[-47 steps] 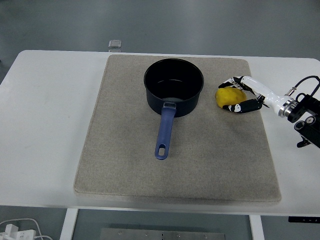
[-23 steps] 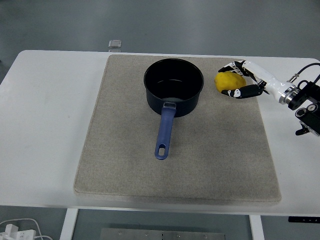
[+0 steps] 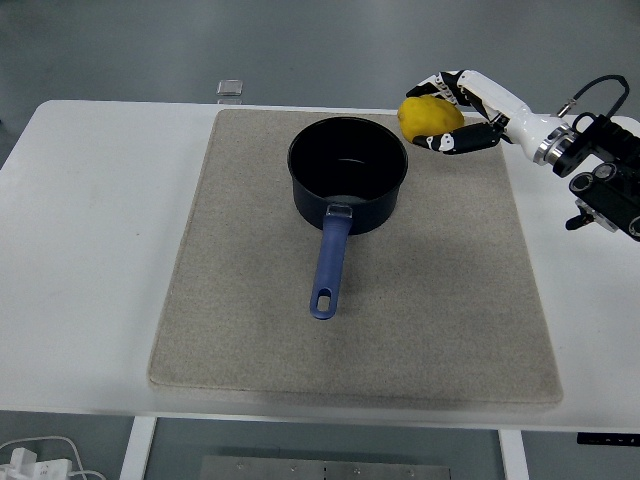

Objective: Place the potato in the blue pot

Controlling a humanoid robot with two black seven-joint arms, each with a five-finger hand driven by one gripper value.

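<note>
A dark blue pot stands empty near the back middle of the beige mat, its blue handle pointing toward me. My right hand comes in from the right edge and is shut on a yellow potato. It holds the potato in the air, just right of and above the pot's back right rim. My left arm is out of view.
The mat covers most of the white table. A small clear square object lies at the table's back edge, left of the pot. My right forearm hangs over the table's right side.
My right hand has lifted the potato off the mat and carried it up and to the left, toward the pot's rim. The pot has not moved.
</note>
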